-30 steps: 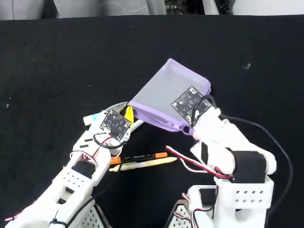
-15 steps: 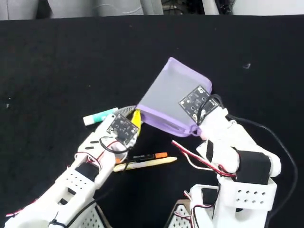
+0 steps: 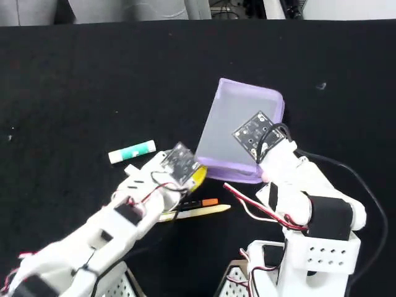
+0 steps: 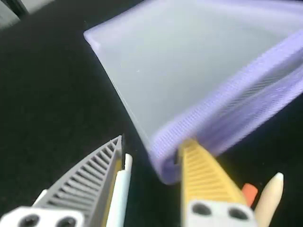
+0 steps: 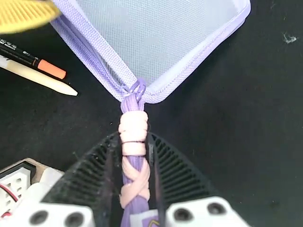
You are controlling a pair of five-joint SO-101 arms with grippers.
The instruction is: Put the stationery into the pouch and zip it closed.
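Your left fingers (image 4: 203,175) have reached the pouch (image 3: 238,117).
They gape wide at its corner; your right fingers (image 5: 94,170) pinch the cord (image 5: 132,132).

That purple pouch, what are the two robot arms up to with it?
They are getting the pouch ready to be filled. The right gripper is shut on the braided cord at one corner of the pouch and holds it there. The left gripper is open at the pouch's near edge, with a corner of the pouch between its fingers. A glue stick, a pen and a pencil lie on the black table, outside the pouch.
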